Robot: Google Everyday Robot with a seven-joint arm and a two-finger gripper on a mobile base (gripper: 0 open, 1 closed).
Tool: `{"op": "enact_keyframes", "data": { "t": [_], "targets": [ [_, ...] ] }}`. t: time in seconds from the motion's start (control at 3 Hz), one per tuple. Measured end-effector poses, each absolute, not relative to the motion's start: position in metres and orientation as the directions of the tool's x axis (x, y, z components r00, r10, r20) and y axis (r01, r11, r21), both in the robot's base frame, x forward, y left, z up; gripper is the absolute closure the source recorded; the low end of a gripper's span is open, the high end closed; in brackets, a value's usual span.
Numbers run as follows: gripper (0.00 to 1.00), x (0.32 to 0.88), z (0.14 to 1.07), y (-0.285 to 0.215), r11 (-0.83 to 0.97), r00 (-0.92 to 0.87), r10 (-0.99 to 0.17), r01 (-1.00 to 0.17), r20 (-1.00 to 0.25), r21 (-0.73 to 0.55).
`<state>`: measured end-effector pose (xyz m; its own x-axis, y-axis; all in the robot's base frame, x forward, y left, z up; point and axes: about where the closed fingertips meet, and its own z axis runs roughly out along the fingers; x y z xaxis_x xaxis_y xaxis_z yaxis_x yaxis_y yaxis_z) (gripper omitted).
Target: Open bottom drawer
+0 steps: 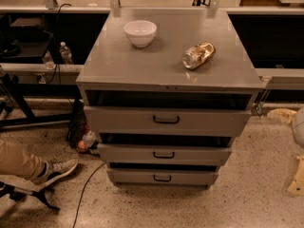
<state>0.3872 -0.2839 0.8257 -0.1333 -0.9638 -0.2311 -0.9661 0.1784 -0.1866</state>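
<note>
Desk: grey top; white bowl near the back-left corner, dented can lying toward the right edge.
Bottom drawer: lowest of three under the front edge.
Gripper: beyond the desk's right edge, low (open, holding nothing).
Room: speckled floor; shoe off the front-left corner.

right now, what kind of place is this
Probably a lab or workshop: a grey metal drawer cabinet on a speckled floor, cabled benches behind, the gripper at the right edge.
</note>
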Motion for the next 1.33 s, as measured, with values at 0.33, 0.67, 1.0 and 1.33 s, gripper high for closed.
{"op": "enact_keyframes", "data": {
  "t": [0.33,0.67,1.0,1.33],
  "targets": [
    [0.00,0.365,0.742,-0.318,0.198,-0.139,-0.954,-0.958,-0.265,-0.208],
    [0.00,0.365,0.742,-0.318,0.197,-0.139,-0.954,-0.958,-0.265,-0.208],
    [0.00,0.368,0.725,-0.306,0.134,-0.072,-0.957,-0.969,-0.282,-0.208],
    [0.00,0.378,0.683,-0.294,0.066,0.005,-0.940,-0.978,-0.341,-0.198]
  ]
}}
